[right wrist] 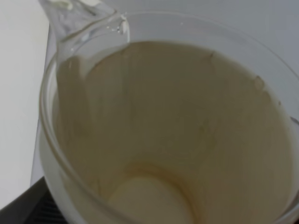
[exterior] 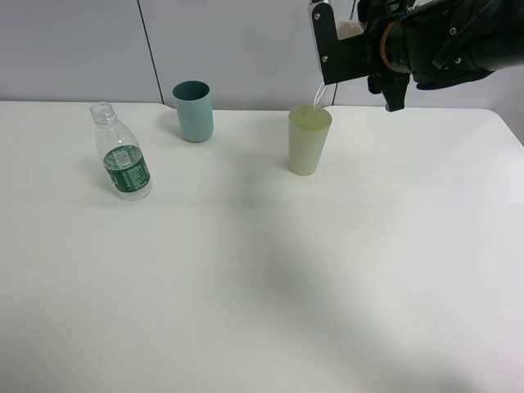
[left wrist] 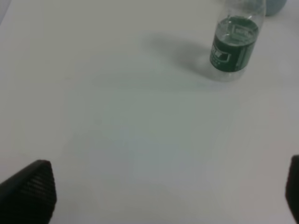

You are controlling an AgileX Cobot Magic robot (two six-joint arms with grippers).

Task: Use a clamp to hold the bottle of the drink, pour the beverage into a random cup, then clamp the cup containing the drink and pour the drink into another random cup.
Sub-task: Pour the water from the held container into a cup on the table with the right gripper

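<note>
My right gripper is shut on a beige cup and holds it tipped over the yellow-green cup at the back middle of the table. A thin stream of water runs from it into that cup. In the right wrist view the beige cup's inside fills the frame, with water at its lip. The clear bottle with a green label stands uncapped at the left, and also shows in the left wrist view. My left gripper is open and empty, apart from the bottle.
A teal cup stands at the back, right of the bottle; its edge shows in the left wrist view. The white table spreads across the front. A grey wall lies behind.
</note>
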